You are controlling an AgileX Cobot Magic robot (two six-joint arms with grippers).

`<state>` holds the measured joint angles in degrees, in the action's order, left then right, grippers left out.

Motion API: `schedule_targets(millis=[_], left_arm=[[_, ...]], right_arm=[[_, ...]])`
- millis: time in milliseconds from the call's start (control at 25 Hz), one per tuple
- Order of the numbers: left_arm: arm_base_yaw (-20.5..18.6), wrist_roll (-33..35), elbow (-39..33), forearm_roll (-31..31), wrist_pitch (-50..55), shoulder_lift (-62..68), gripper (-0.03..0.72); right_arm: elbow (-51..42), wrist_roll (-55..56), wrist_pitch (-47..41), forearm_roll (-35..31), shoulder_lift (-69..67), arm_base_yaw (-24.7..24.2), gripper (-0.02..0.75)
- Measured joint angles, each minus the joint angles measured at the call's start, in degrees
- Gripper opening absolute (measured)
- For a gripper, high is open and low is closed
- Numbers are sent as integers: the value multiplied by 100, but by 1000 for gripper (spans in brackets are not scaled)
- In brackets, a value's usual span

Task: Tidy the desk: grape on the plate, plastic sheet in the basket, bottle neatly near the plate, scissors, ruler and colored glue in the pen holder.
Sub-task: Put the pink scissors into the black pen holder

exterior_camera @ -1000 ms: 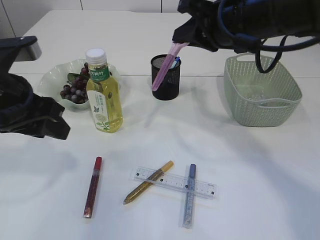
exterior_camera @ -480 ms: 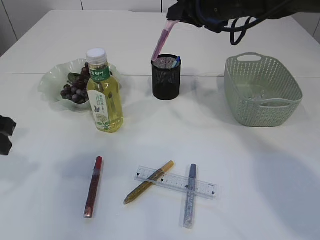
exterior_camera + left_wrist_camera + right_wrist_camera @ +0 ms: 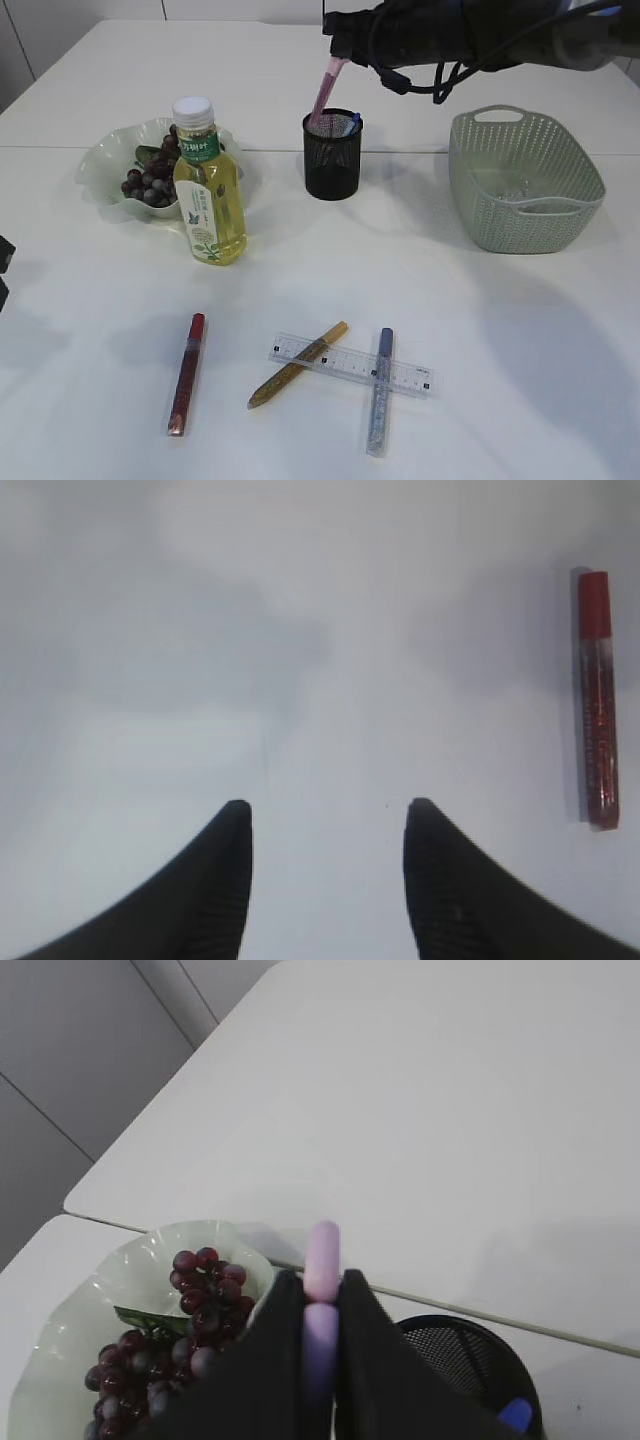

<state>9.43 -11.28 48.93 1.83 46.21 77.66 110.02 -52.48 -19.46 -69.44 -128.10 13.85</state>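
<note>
left gripper: lower edge of the left wrist view, the two dark fingers apart with only bare white table between them; in the exterior view just a dark sliver shows at the far left edge.
red glue pen: lower left of the exterior view, lying lengthwise, cap away from the camera; also at the right edge of the left wrist view, well apart from the fingers.
plate: upper left, pale green with a wavy rim.
grape: dark bunch lying on the plate.
bottle: upright, white cap, yellow liquid, just beside the plate on its right and in front.
gold glue pen: lower centre, slanted, its upper end resting across the ruler.
ruler: clear, flat on the table, lower centre.
blue glue pen: lying across the ruler's right part.
pen holder: black mesh cup, upper centre; a blue-tipped item sits inside.
pink glue pen: tilted, lower end inside the pen holder, upper end in the right gripper.
right gripper: top centre of the exterior view, above the pen holder, fingers clamped on the pink glue pen.
basket: pale green, upper right; contents too faint to tell.
</note>
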Motion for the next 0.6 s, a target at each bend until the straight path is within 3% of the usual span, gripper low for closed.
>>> schedule_targets(millis=[600], left_arm=[[0,-12,0,-183,57,0,361]], right_arm=[[56,-517,679,-78,-221,0,56]])
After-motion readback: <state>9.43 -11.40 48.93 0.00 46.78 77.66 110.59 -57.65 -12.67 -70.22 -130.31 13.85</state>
